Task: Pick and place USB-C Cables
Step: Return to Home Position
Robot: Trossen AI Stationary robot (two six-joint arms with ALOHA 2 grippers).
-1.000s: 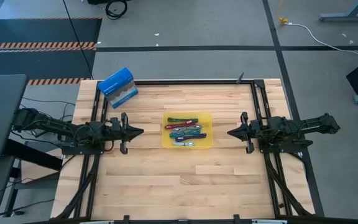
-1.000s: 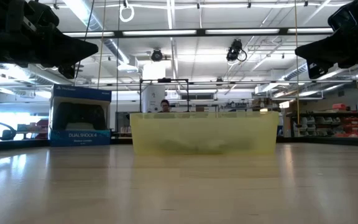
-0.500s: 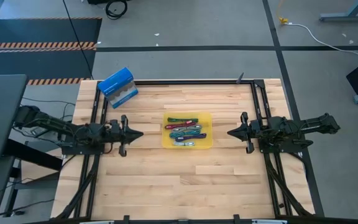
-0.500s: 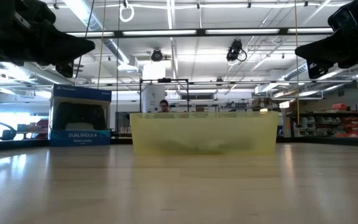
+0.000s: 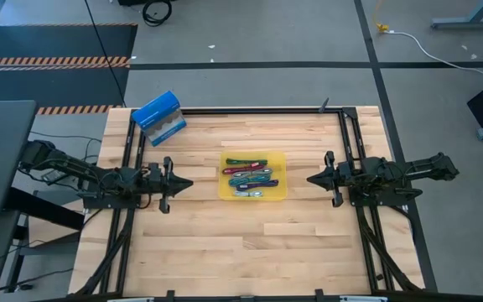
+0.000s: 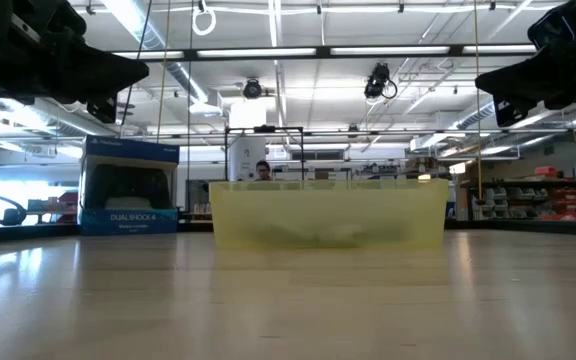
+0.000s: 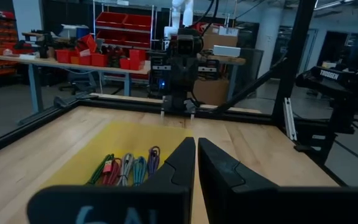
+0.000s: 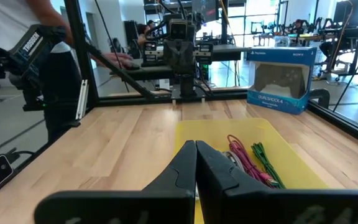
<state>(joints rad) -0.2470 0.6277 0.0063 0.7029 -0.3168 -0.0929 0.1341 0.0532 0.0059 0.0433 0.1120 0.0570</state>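
Note:
The USB-C cables [image 5: 250, 176] lie side by side as several short coloured bundles in the shallow yellow tray [image 5: 277, 159] at the table's middle. They also show in the left wrist view [image 7: 128, 168] and the right wrist view [image 8: 250, 158]. My left gripper [image 5: 189, 183] is shut and empty. It hovers left of the tray and points at it. My right gripper [image 5: 310, 179] is shut and empty. It hovers right of the tray and points at it. In the low view both the left gripper [image 6: 144, 70] and the right gripper [image 6: 480, 85] hang well above the table.
A blue box [image 5: 158, 117] stands at the table's far left corner; it also shows in the low view [image 6: 128, 187]. A black frame rail [image 5: 250, 110] runs along the far edge and both sides. A person [image 8: 17, 18] stands beyond the table's left side.
My left gripper has eased a little toward the table's near edge, staying shut. The tray, the cables and my right arm have kept still.

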